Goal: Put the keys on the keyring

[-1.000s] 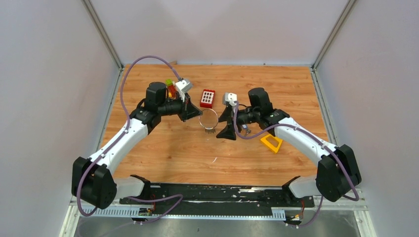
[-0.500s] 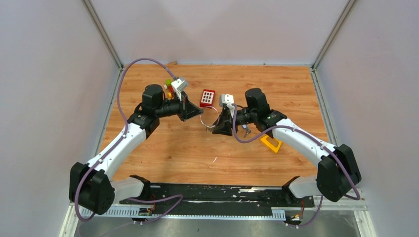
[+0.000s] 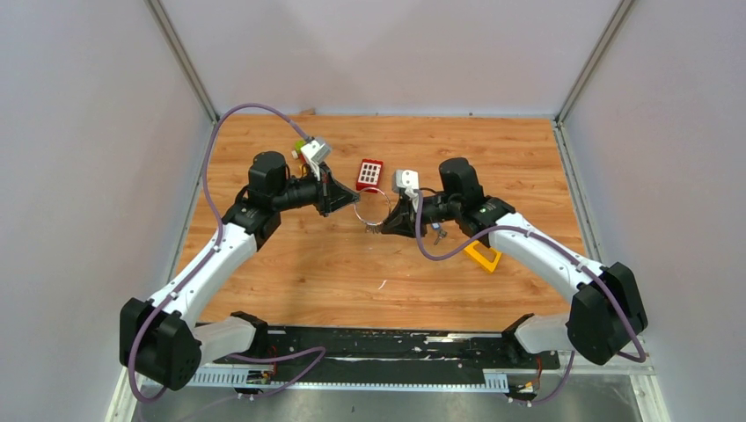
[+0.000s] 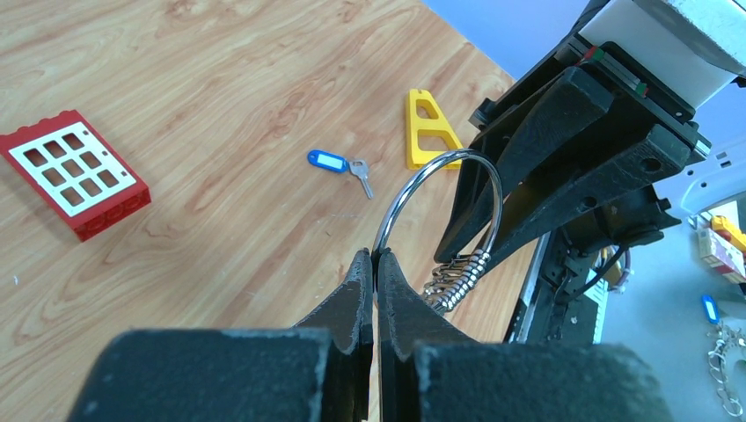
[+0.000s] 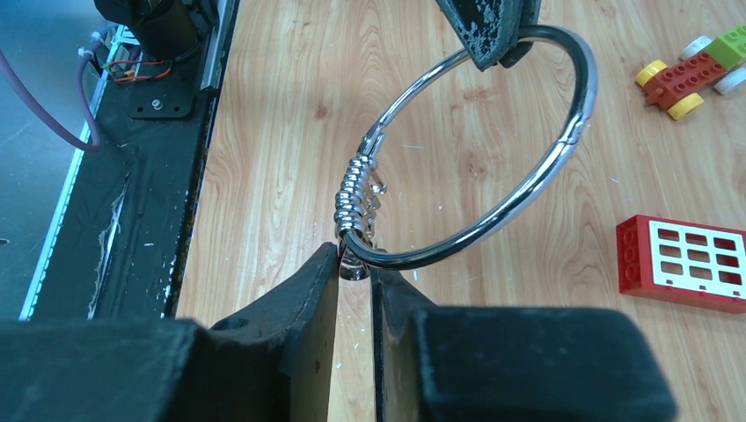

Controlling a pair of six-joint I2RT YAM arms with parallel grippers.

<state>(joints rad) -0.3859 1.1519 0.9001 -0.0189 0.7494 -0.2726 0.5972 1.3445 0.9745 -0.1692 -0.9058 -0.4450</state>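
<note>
We see the keyring (image 5: 581, 114) lifted off the desk (image 3: 308, 264) near its middle, held between the two arms with a row of small silver hooks threaded on its wire. The left gripper (image 4: 374, 257) reaches in from the left, its fingers clenched on the thin wire at one side of the ring. The right gripper (image 5: 356, 264) comes from the right, its fingers pinched with only a narrow gap on the opposite part of the ring, right at the small silver hooks (image 5: 356, 198). The ring stands roughly upright between them, clear of the wood. A key with a blue tag (image 4: 339, 165) lies flat on the desk to the right of the ring, under the right wrist in the overhead view, apart from the ring. Near that key, further right and nearer, lies the yellow triangular block (image 3: 483, 255). The red brick (image 3: 370, 174) with its white grid sits just beyond the ring on the far side. A small toy car of bricks (image 5: 691, 66) rests at the far left, behind the left wrist.
</note>
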